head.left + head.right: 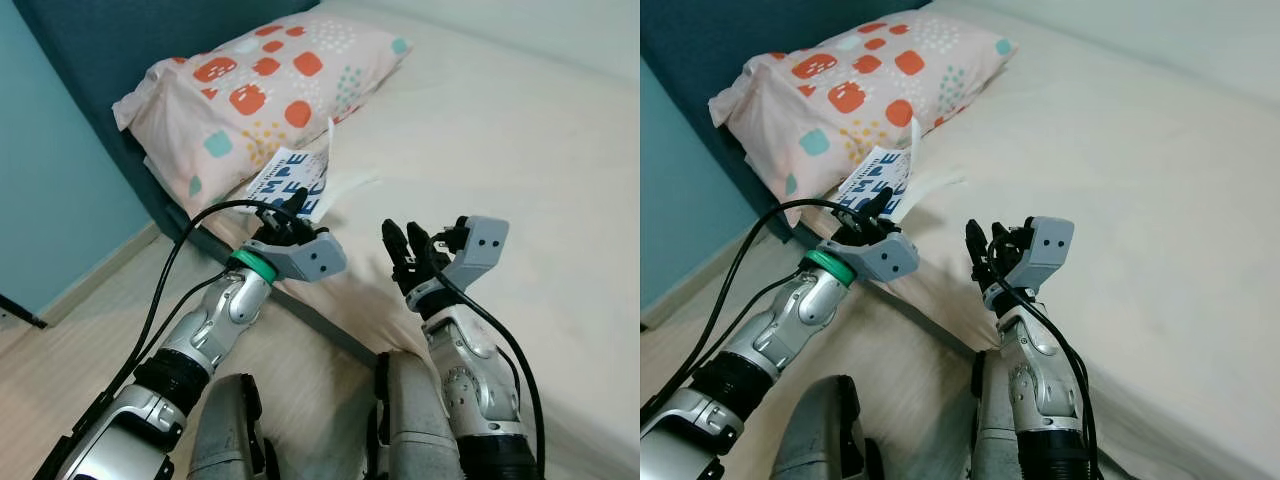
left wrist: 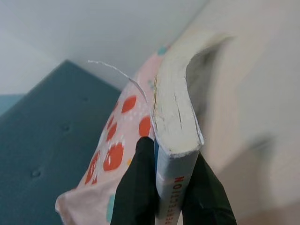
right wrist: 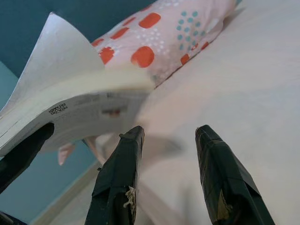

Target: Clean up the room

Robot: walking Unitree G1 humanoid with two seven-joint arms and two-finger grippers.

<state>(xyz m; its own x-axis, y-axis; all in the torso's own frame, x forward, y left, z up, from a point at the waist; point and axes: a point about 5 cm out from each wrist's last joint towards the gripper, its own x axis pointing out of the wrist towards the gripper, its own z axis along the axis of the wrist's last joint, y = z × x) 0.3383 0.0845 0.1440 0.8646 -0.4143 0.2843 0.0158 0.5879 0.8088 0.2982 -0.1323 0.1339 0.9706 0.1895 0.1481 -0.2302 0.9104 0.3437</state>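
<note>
Matt black, rubbery-looking fingers (image 2: pixel 140 187) on the left pincer (image 1: pixel 290 212) pinch a paperback book (image 2: pixel 176 140): glossy printed cover, rough cream page edges, one thin sheet curling free. Beside it, the right pincer (image 3: pixel 171 140) shows the same dull black fingers, a scuff of pale fluff on one. Both arms gleam in brushed silver metal with grey plastic housings. Beyond the pincers, a soft cotton-like pillow (image 1: pixel 260 90), a smooth matt cream sheet on the bed (image 1: pixel 500 150), a padded teal fabric headboard (image 2: pixel 42 154). Below, pale wood-look floor (image 1: pixel 90 320).

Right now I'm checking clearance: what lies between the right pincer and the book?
Only bare bed sheet. In the left eye view, nothing sits between the open right pincer and the book in the left pincer.
</note>
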